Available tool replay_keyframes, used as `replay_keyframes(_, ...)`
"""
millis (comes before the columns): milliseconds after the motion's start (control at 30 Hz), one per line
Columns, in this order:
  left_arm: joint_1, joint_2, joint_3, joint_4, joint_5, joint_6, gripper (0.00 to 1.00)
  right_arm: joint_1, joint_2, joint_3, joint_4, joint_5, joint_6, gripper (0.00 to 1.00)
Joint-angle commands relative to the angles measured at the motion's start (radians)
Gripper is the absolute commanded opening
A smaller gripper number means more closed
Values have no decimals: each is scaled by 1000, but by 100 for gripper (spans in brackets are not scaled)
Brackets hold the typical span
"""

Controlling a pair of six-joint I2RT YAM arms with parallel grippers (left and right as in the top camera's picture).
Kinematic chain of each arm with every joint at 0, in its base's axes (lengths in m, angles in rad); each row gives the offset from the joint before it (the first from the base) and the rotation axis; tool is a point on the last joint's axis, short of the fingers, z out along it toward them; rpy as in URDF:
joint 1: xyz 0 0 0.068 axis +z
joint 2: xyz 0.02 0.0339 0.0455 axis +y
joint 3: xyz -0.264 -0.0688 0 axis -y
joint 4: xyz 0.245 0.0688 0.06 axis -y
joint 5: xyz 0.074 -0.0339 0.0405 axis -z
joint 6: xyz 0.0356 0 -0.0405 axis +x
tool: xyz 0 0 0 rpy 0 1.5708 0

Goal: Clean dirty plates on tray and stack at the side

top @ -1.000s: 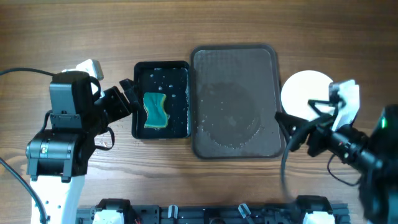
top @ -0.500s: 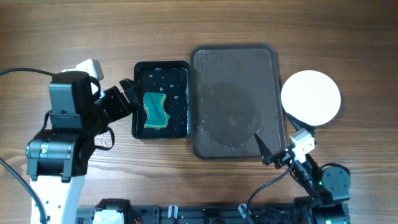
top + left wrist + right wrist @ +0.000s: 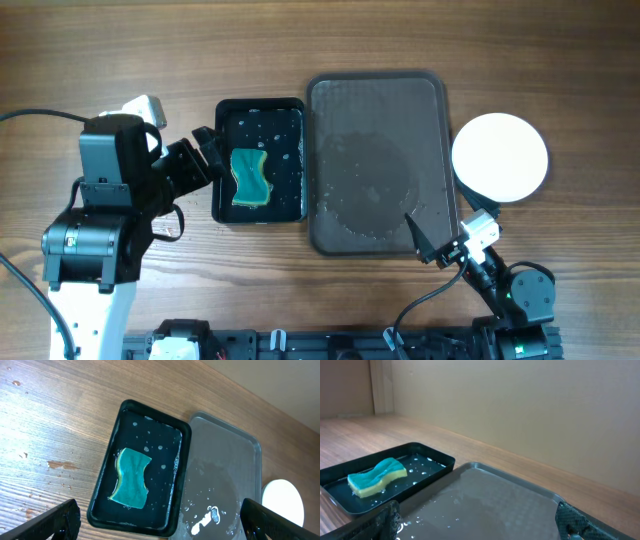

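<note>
Looks like this one's pretty much at the finishing step. The tray [image 3: 375, 95] in the middle of the table [image 3: 120, 50] is sitting wet with nothing on it. The plates [image 3: 500, 158] are lying just right of it, plain white on top, though the count isn't visible from above. The sponge [image 3: 250, 178] is resting in the small black tray [image 3: 288, 115] on the left. The left end effector [image 3: 160, 519] and right end effector [image 3: 479, 521] are both hanging with fingers apart, holding nothing. The next move is probably just parking the arms.

light: bright, even | shadows: soft | glare: wet tray [image 3: 225, 470] (white glints) | focus: sharp, wrist-view lower corners soft
</note>
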Motion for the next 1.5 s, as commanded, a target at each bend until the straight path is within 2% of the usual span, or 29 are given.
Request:
replay_keyframes(0, 6, -5, 13, 3, 8, -9, 100, 5, -13, -3, 6, 3, -2, 100)
replay_keyframes(133, 8, -65, -23, 9, -16, 14, 100, 5, -13, -3, 6, 3, -2, 100)
replay_keyframes(167, 11, -123, -60, 56, -78, 38, 100, 5, -13, -3, 6, 3, -2, 99)
replay_keyframes(200, 10, -183, -111, 132, -78, 70, 100, 5, -13, -3, 6, 3, -2, 100)
replay_keyframes(333, 10, -488, -443, 487, 1, 266, 100, 5, -13, -3, 6, 3, -2, 100)
replay_keyframes(567, 16, -1017, -950, 739, 13, 283, 100, 5, -13, -3, 6, 3, -2, 100)
replay_keyframes(767, 17, -1012, -1117, 788, 35, 282, 100, 5, -13, -3, 6, 3, -3, 100)
replay_keyframes(833, 16, -1012, -1167, 872, 43, 261, 100, 5, -13, -3, 6, 3, -2, 100)
replay_keyframes(1033, 16, -1012, -1184, 1014, 46, 261, 100, 5, -13, -3, 6, 3, -2, 100)
replay_keyframes(1200, 16, -1012, -1184, 902, 46, 261, 100, 5, -13, -3, 6, 3, -3, 100)
replay_keyframes(1467, 16, -1008, -1184, 904, 46, 261, 100, 5, -13, -3, 6, 3, -2, 100)
